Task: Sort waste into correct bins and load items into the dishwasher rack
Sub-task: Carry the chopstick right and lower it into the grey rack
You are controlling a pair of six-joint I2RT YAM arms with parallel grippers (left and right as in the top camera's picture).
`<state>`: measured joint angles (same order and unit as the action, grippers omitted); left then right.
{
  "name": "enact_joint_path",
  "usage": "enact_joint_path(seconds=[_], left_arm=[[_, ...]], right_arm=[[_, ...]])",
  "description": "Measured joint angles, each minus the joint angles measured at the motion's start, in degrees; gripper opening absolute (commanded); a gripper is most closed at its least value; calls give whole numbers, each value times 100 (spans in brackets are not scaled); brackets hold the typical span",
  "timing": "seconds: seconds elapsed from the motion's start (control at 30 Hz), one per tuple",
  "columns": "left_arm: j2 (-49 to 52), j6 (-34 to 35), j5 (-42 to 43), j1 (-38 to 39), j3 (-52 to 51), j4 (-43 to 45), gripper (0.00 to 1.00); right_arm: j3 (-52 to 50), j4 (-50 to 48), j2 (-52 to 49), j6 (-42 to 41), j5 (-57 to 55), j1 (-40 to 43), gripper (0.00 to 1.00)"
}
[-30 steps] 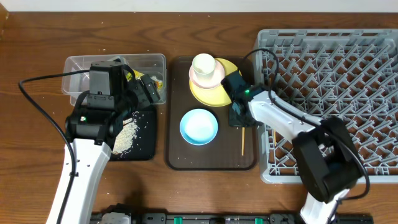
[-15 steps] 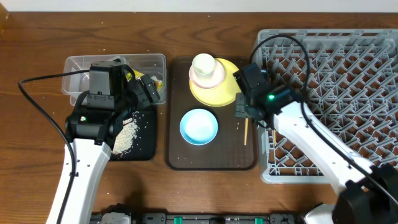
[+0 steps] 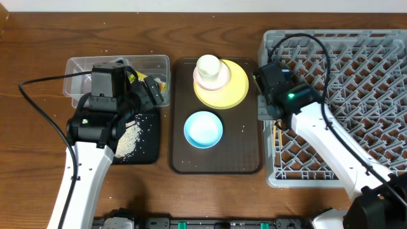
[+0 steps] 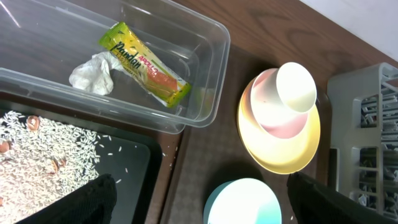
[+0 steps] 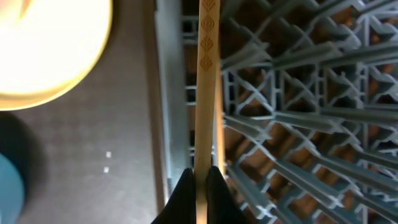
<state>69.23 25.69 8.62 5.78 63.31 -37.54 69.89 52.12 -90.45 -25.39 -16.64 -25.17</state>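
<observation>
Right gripper (image 5: 199, 179) pinching one chopstick over left rim of rack (image 3: 356, 63); wrapper (image 4: 144, 64), tissue (image 4: 93, 73), rice (image 4: 56, 155) binned; plate (image 3: 236, 89), pink bowl (image 3: 222, 77), blue bowl (image 3: 203, 129), cup (image 3: 208, 65) unloaded beside rack.

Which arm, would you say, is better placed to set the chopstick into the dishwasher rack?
Right: the right gripper is shut on the chopstick at the dishwasher rack; the left gripper is open, empty.

Far left: wrapper (image 4: 144, 64), tissue (image 4: 92, 73) in clear tub (image 4: 214, 74); rice (image 3: 130, 137) on black tray (image 3: 151, 147). Centre: cup (image 3: 208, 64) in pink bowl (image 3: 215, 80) on yellow plate (image 3: 236, 89); blue bowl (image 3: 203, 129) nearer. Right: one chopstick held over grey rack's (image 3: 356, 70) left rim.
</observation>
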Motion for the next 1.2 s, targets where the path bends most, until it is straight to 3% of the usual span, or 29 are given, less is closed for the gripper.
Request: enact_joint_path(seconds=[0.4, 1.0, 1.2], left_arm=[[0, 0, 0, -2, 0, 0, 90], [0, 0, 0, -2, 0, 2, 90], [0, 0, 0, -2, 0, 0, 90]], right_arm=[[0, 33, -2, 592, 76, 210, 1], [-22, -214, -293, 807, 101, 479, 1], [-22, -216, -293, 826, 101, 520, 9]])
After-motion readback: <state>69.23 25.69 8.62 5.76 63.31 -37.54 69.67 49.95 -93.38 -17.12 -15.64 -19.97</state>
